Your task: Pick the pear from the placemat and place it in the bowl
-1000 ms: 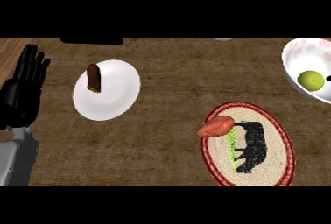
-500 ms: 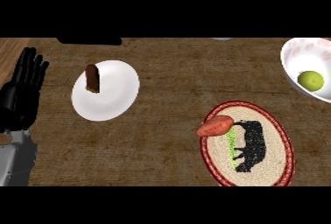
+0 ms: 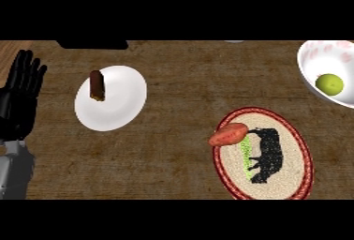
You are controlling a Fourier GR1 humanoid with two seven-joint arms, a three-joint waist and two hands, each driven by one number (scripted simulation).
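left hand [image 3: 17, 105] at left edge, fingers [image 3: 25, 70] straight

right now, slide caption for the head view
Yellow-green pear in white bowl, orange vegetable on oval woven placemat, black left hand resting open at left

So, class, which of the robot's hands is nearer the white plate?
Left: its left hand rests open just left of the plate; the right hand is out of view.

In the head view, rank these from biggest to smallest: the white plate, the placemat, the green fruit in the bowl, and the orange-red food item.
1. placemat
2. white plate
3. orange-red food item and green fruit: these look about alike, so I won't rank them.
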